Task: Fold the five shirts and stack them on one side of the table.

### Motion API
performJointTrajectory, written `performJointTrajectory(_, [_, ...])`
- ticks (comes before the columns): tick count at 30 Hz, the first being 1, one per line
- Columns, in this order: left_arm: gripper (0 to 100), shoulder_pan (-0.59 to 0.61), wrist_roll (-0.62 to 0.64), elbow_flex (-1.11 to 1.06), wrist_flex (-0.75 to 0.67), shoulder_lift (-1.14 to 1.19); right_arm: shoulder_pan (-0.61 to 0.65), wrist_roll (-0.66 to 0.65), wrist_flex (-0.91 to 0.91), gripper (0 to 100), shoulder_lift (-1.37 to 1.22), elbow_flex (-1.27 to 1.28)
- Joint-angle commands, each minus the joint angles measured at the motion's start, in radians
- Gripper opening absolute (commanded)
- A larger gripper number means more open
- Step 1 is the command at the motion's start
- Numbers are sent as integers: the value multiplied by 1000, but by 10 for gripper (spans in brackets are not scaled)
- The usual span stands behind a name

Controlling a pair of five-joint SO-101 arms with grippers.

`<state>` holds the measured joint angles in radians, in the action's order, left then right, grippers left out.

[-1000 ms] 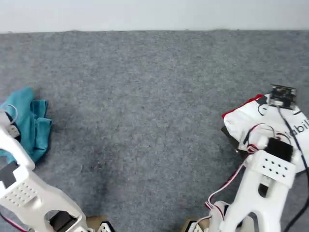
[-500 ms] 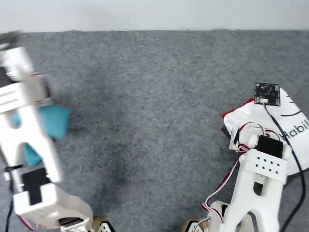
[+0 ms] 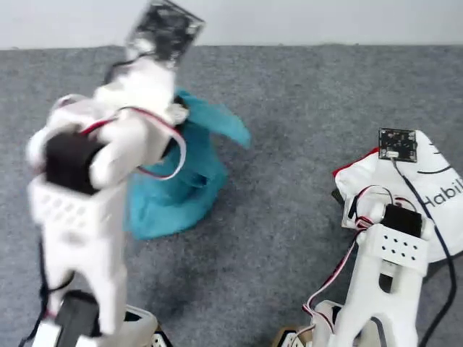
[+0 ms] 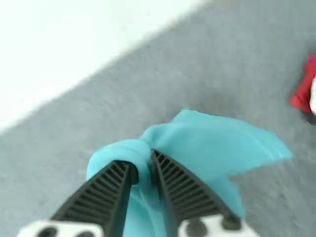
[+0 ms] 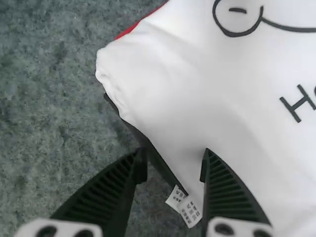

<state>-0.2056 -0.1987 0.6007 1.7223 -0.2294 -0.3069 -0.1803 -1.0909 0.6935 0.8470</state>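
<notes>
A teal shirt (image 3: 181, 181) hangs bunched from my left gripper (image 4: 143, 165), which is shut on a fold of it (image 4: 207, 143). My left arm (image 3: 108, 159) stands raised over the left middle of the grey table, and the shirt's lower edge trails on the surface. At the right edge lies a folded white shirt (image 3: 427, 195) with black print, on top of a red one (image 3: 354, 163) and a black one (image 5: 128, 126). My right gripper (image 5: 173, 155) is open just above the near corner of the white shirt (image 5: 222, 89).
Grey carpet-like cover (image 3: 289, 108) spans the table, with a white wall along the far edge. A cable (image 3: 434, 217) runs over the white shirt from the right arm (image 3: 391, 246). The red shirt (image 4: 301, 94) shows far off in the left wrist view.
My left arm has swung from the table's left edge towards the middle and risen, carrying the teal shirt with it. The right arm has shifted only slightly beside the stack.
</notes>
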Motion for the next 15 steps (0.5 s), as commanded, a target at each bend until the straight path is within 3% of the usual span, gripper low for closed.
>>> performJointTrajectory(1, [12,132,-9,-8,-12,-58,8,-5,16,186,25,-3])
performJointTrajectory(6, [12,281,-9,-208,-20,-57,8,-5,18,186,25,-3])
performJointTrajectory(15, [13,304,-12,-466,-84,-57,8,-5,16,186,25,-3])
